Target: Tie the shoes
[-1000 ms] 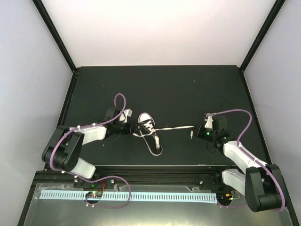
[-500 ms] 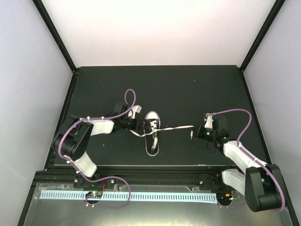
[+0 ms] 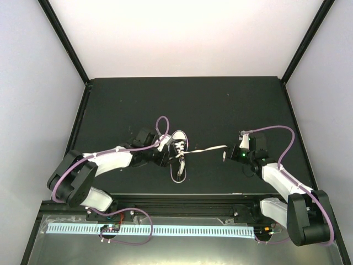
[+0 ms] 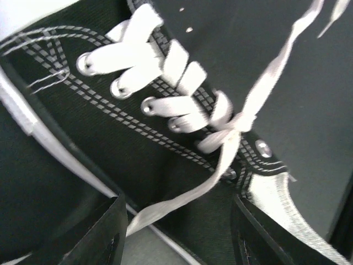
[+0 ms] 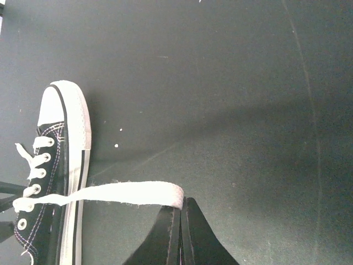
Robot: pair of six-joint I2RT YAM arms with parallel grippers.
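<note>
The small black sneaker [image 3: 178,144] with a white toe cap lies mid-table, toe pointing away. One white lace [image 3: 207,149] runs taut to the right into my right gripper [image 3: 226,155], which is shut on its end. In the right wrist view the pinched lace [image 5: 110,193] leads left to the shoe [image 5: 52,182]. My left gripper [image 3: 165,155] is open against the shoe's left side. In the left wrist view the shoe [image 4: 110,138] fills the frame, and the other lace [image 4: 165,208] hangs loose between the open fingers [image 4: 107,234]. That lace trails to the left.
The black mat [image 3: 220,105] ends at a raised rail [image 3: 176,194] along the near edge. Black frame posts stand at the back corners, with pale walls on the sides.
My left arm has swung right and closed in on the shoe's side. The shoe has slid a little to the right. The right gripper has barely moved.
</note>
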